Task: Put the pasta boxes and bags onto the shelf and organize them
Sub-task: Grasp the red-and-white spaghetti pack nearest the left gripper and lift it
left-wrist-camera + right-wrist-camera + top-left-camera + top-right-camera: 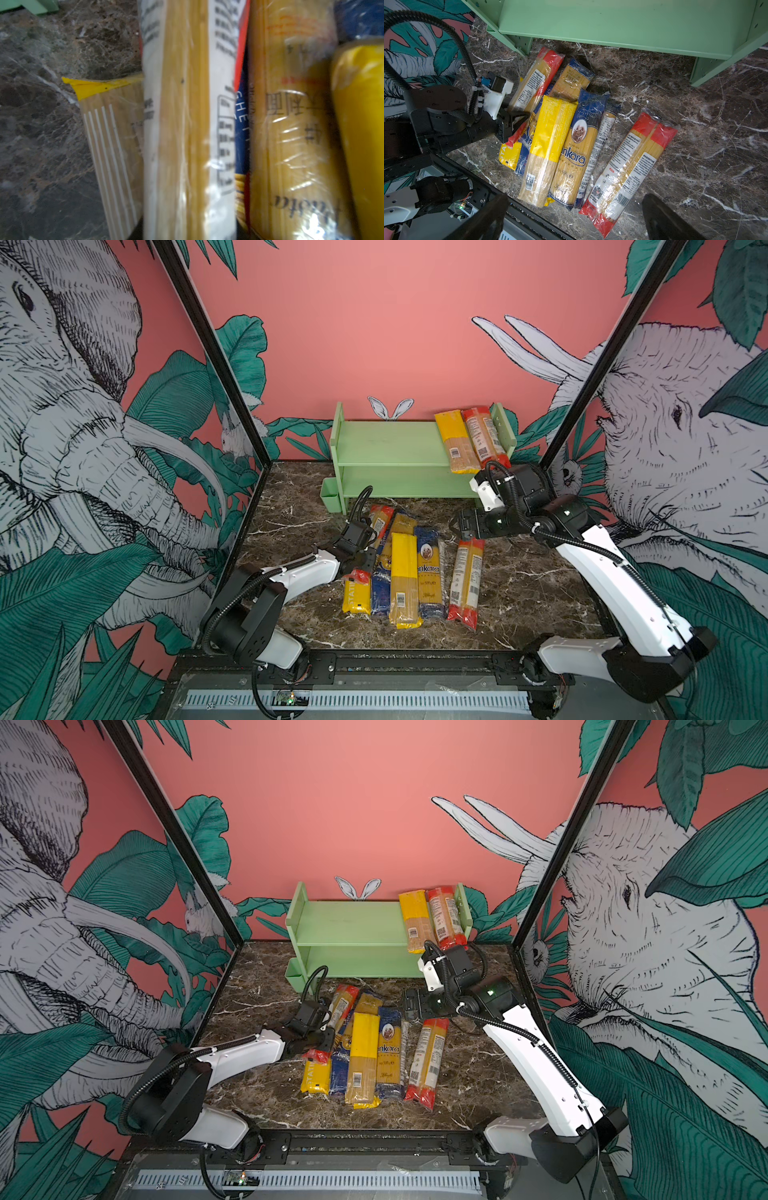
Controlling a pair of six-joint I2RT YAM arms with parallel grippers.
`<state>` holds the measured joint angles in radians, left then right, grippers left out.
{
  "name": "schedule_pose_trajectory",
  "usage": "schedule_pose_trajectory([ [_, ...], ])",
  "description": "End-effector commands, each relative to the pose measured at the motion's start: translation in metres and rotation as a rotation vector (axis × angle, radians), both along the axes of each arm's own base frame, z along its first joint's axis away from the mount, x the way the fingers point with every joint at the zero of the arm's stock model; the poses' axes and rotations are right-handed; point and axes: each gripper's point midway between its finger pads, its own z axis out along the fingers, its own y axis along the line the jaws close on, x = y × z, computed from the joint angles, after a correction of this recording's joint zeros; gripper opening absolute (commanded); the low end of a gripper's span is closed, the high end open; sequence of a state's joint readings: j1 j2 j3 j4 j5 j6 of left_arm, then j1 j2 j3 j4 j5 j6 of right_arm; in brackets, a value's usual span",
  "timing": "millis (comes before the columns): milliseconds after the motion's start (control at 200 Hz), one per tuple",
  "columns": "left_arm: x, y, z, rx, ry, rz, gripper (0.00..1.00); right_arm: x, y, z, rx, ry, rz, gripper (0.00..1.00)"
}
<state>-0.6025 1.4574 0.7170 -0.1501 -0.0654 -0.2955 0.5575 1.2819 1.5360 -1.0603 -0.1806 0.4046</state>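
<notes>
The pale green shelf (386,443) stands at the back with two pasta packets (471,439) lying on the right of its top board. Several more packets lie in a pile (405,572) on the marble table in front of it. My left gripper (366,562) is shut on a red-ended packet (530,87) at the pile's left edge. In the left wrist view that packet (187,145) fills the middle and hides the jaws. My right gripper (457,526) hangs open above the table behind the pile, its fingers (483,218) wide apart with nothing between them.
A separate red-ended double packet (467,585) lies right of the pile. A small green cup (332,493) hangs on the shelf's left leg. The lower shelf board (399,481) is bare. Patterned walls close in both sides, and a black rail (374,659) runs along the table's front.
</notes>
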Motion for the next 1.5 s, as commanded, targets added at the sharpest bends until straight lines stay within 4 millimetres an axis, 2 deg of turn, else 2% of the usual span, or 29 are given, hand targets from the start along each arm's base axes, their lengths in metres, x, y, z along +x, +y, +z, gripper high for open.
schedule_pose_trajectory([
  [0,-0.035,0.009,-0.029,0.045,0.147,-0.041,0.04,0.004,0.007,0.007,0.019,-0.019,0.023,0.99],
  [20,-0.035,0.01,-0.028,0.049,0.148,-0.04,0.0,0.004,0.009,0.007,0.021,-0.019,0.028,0.99],
  [225,-0.037,0.015,-0.016,0.053,0.135,-0.027,0.0,0.013,0.019,0.007,0.034,-0.017,0.051,0.99],
  [390,-0.037,0.017,0.005,0.036,0.098,-0.012,0.0,0.019,0.024,0.007,0.04,-0.024,0.065,0.99],
  [495,-0.035,0.02,0.024,0.031,0.061,-0.008,0.0,0.023,0.029,0.008,0.051,-0.029,0.073,0.99],
  [790,-0.038,0.024,0.097,-0.007,-0.052,-0.036,0.0,0.034,0.042,0.014,0.086,-0.047,0.094,0.99],
  [1120,-0.064,0.031,0.149,-0.074,-0.084,-0.07,0.0,0.04,0.054,0.022,0.12,-0.052,0.123,0.99],
  [1495,-0.082,0.045,0.208,-0.088,-0.169,-0.101,0.0,0.041,0.054,0.032,0.126,-0.059,0.124,0.99],
])
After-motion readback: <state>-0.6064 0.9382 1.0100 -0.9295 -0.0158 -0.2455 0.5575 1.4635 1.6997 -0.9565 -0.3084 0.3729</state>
